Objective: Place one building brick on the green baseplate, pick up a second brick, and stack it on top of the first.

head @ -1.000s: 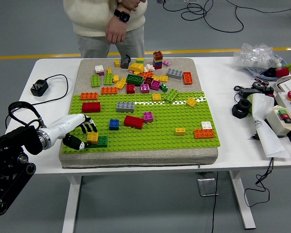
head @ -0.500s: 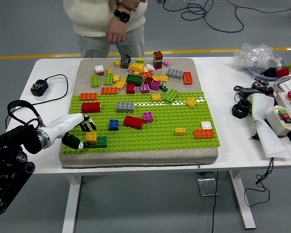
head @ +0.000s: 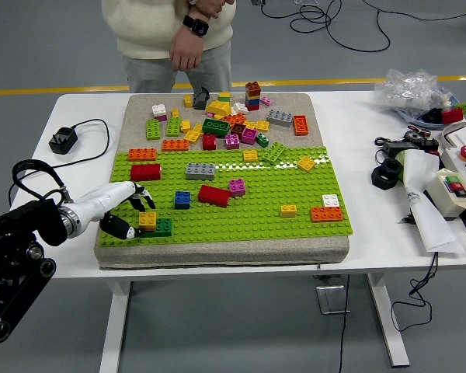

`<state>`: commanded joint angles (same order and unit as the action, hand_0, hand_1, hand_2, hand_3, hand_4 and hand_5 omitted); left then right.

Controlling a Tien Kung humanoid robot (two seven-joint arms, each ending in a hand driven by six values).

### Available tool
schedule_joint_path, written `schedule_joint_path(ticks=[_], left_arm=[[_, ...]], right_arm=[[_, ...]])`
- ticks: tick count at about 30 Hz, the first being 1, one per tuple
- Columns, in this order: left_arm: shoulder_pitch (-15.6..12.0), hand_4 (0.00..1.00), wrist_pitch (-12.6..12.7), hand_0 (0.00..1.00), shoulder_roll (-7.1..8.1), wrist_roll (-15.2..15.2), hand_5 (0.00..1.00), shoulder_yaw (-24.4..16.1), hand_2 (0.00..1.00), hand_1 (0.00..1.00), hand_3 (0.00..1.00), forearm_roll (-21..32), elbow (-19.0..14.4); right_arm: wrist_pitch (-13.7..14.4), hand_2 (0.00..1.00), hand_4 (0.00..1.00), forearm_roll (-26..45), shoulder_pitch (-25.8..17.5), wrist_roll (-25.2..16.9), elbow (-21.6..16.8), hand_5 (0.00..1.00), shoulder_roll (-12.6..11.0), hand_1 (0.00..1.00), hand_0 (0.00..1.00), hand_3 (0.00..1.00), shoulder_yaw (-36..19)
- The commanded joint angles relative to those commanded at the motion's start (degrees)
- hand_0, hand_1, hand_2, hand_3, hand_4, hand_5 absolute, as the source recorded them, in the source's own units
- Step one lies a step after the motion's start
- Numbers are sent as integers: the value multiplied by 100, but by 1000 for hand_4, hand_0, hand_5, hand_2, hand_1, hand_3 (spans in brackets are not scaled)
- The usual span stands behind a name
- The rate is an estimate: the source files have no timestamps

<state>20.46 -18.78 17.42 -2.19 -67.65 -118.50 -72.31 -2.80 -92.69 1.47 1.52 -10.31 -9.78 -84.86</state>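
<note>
1. Broadly, the white table (head: 78, 256) fills the frame's middle, and a grey pad (head: 217, 250) on it carries the green baseplate (head: 241, 221), which runs from lower left to right of centre.
2. Along the upper edge of the pad, above the baseplate, lies a loose pile of bricks (head: 217, 120); a person (head: 171, 31) stands behind it at the top of the frame, one hand hanging, touching nothing.
3. Only the left hand (head: 128, 214) is in sight, reaching in from the lower left edge to the baseplate's lower left corner.
4. Its dark fingers (head: 144, 198) are loosely spread above and to the left of the stack, the thumb curled low at its left side; it appears to grip nothing.
5. Just to the right of that hand sits the yellow brick (head: 147, 220), seemingly seated on one end of the dark green brick (head: 161, 227).
6. That green brick's long axis runs left to right, pointing away from the hand.
7. I would judge the stack done, so a clean withdrawal goes back leftward.
</note>
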Motion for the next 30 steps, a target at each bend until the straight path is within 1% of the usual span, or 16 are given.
schedule_joint_path(ticks=[14, 15, 16, 21, 22, 25, 27, 28, 30], left_arm=[[5, 860, -28, 815, -7, -21, 103, -3, 605, 694, 657, 13, 3], [8, 860, -31, 815, -7, -22, 103, -9, 605, 694, 657, 15, -3], [10, 877, -33, 822, -7, -23, 110, -13, 617, 701, 677, 16, -8], [9, 877, -61, 822, 0, -17, 110, -53, 617, 701, 677, 32, -65], [5, 901, -75, 827, 3, -12, 126, -76, 645, 710, 709, 37, -99], [-7, 901, -84, 827, 11, -12, 126, -121, 645, 710, 709, 38, -171], [-20, 901, -108, 827, 27, -26, 126, -192, 645, 710, 709, -17, -280], [-21, 953, -110, 865, 28, -27, 168, -198, 726, 733, 696, -23, -289], [-40, 953, -135, 865, 53, -37, 168, -267, 726, 733, 696, -71, -394]], right_arm=[[-3, 737, 998, 13, -6, -1, 0, 625, 2, 705, 767, 747, 4], [-4, 737, 998, 13, -6, -1, 0, 625, 1, 705, 767, 747, 3], [-5, 737, 998, 13, -6, -1, 0, 625, 0, 706, 767, 747, 2], [-10, 737, 998, -14, -2, 10, 0, 625, 2, 706, 767, 747, -25], [-12, 737, 998, -16, -2, 12, 0, 625, 3, 705, 767, 746, -26], [-13, 737, 998, -18, -5, 15, 0, 625, 6, 705, 767, 746, -26], [-13, 737, 998, -17, -8, 12, 0, 625, 5, 705, 767, 746, -21], [-13, 737, 998, -17, -9, 11, 0, 626, 5, 706, 767, 746, -20], [-13, 737, 998, -15, -8, 11, 0, 626, 6, 706, 767, 746, -16]])
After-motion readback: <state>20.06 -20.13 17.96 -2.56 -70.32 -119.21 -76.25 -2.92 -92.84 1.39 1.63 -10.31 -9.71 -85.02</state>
